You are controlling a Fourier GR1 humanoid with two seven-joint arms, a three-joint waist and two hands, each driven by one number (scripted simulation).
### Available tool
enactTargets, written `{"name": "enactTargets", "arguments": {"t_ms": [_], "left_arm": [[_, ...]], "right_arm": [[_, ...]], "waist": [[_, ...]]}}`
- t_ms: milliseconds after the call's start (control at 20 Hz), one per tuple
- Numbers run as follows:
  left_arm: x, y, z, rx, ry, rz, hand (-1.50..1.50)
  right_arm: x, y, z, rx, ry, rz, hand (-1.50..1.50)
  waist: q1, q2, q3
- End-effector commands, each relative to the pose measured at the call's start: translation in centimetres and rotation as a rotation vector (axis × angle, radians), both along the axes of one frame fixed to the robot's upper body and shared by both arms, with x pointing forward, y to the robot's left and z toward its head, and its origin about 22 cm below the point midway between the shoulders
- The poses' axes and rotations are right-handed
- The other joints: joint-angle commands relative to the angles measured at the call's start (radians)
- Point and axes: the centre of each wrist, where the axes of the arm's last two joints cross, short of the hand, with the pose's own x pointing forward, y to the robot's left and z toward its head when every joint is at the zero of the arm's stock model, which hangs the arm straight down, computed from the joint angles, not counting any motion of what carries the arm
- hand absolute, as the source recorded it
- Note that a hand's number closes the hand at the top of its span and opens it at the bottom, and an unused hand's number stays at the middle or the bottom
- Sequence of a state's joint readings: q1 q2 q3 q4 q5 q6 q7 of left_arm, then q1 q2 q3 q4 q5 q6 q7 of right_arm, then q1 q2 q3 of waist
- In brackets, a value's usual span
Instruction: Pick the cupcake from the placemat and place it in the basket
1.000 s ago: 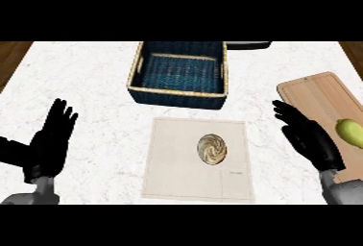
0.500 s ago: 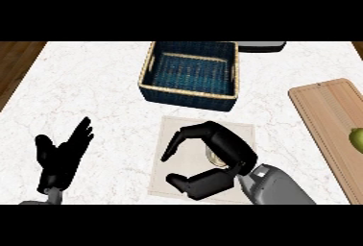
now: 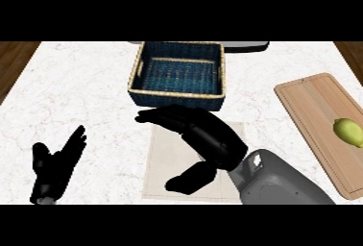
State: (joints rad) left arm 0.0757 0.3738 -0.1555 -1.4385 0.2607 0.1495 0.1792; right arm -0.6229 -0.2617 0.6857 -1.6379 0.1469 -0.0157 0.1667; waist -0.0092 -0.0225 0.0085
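On the white marbled worktop [image 3: 85, 86] a pale beige rectangular cloth placemat [image 3: 163, 178] lies in the lower middle of the head view, its long axis running away from the robot toward the dark blue woven basket with a tan wicker rim [image 3: 177, 91], which stands just beyond the mat's far edge. The black right hand [image 3: 205, 137] lies over the middle of the placemat, reaching in on its grey forearm [image 3: 284, 185] from the lower right; its fingers [image 3: 163, 117] stretch up and to the left toward the basket's near wall and bend gently downward, while the thumb [image 3: 190, 178] curls inward below them, so that the hand makes a wide, part-closed cup above the mat. The cupcake does not show anywhere: the hand covers the part of the mat beneath it, and whether anything sits inside the cup of fingers and thumb cannot be told, nor which way the cupcake stands. The black left hand [image 3: 56, 166] rests open near the lower left edge, fingers straight and pointing up and slightly right, well apart from the mat. At the right a light wooden cutting board [image 3: 319, 125] lies lengthwise, with a yellow-green pear-like fruit [image 3: 347, 130] on it near the edge of the view.
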Motion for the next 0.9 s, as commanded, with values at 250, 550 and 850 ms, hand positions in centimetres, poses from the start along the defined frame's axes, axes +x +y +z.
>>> {"name": "enactTargets", "arguments": {"t_ms": [250, 550, 850], "left_arm": [[-1.4, 0.5, -1.9, 0.011, 0.137, 0.022, 0.0], [-3.0, -0.2, -2.8, -0.012, 0.132, 0.024, 0.0], [-1.0, -0.8, -1.4, -0.012, 0.138, 0.011, 0.0]], "right_arm": [[1.2, -3.6, 14.1, -0.41, -0.252, -0.114, -1.5], [1.9, -6.4, 17.2, -0.69, -0.126, -0.023, -1.5], [3.0, -6.4, 19.7, -0.842, -0.071, -0.009, -1.5]], "waist": [[-0.014, 0.01, -0.012], [-0.004, 0.015, -0.012], [0.012, 0.022, -0.01]]}}
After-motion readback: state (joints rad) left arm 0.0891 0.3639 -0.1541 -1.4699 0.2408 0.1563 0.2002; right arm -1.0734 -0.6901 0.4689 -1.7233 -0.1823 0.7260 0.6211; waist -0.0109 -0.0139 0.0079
